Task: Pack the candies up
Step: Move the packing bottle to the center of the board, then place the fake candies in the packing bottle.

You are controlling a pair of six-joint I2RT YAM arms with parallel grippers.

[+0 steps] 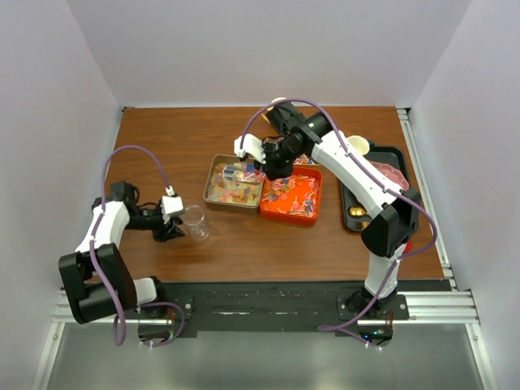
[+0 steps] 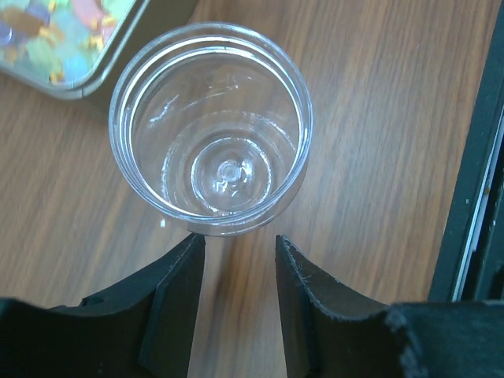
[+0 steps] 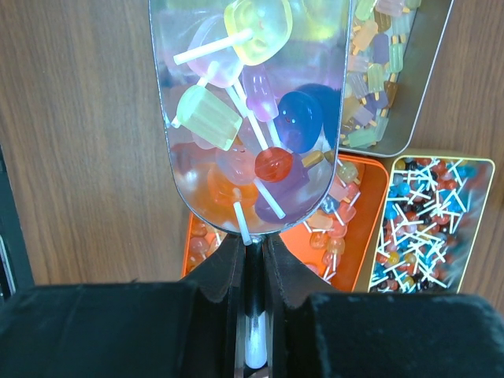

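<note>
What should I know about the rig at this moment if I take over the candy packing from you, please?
The left pincer is open, its tips just short of the empty clear cup, which stands upright on the table and is not gripped.
The right pincer is shut on the handle of the clear scoop, which is loaded with candies and held near the silver tin and orange tray.
Done: one scoopful taken.
Left: nothing is in the cup yet. Probably grip the cup, then tip the scoop into it.
</note>
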